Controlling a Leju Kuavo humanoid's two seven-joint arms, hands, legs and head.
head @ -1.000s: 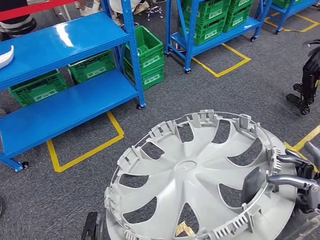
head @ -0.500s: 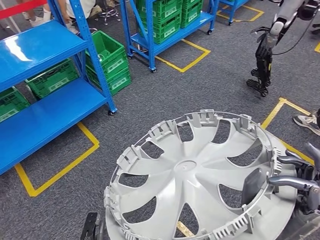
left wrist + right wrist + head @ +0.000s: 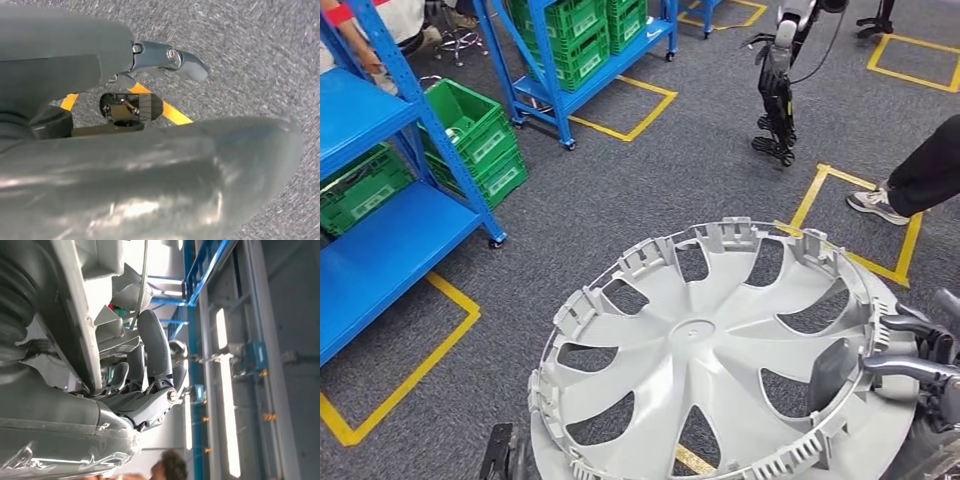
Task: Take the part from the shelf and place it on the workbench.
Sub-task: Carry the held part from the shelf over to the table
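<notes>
Grey moulded plastic makes up the wheel cover (image 3: 712,355), a wide, thin disc with swept openings between its spokes and a ring of small clips standing up round its edge. It is off the shelf (image 3: 373,240) and is carried low in front of the robot, roughly flat with its inner face up, above the grey carpet floor (image 3: 622,190). The right hand (image 3: 901,365) grips the rim on the robot's right side: the thumb (image 3: 832,372) presses the inner face beside a spoke opening, while the darker fingers (image 3: 154,347) curl round the edge, as the right wrist view shows. The left hand (image 3: 124,105) lies under the cover's near-left edge, pressed close to its smooth outer surface; whether its fingers clasp the rim or merely support it cannot be told. The part is probably light but broad and slightly springy, so it may flex or tip if held on one side alone. Its outer face looks glossy and likely slippery, and the clips look breakable; the firm rim and spoke edges seem the safest holds. No bench is in sight.
</notes>
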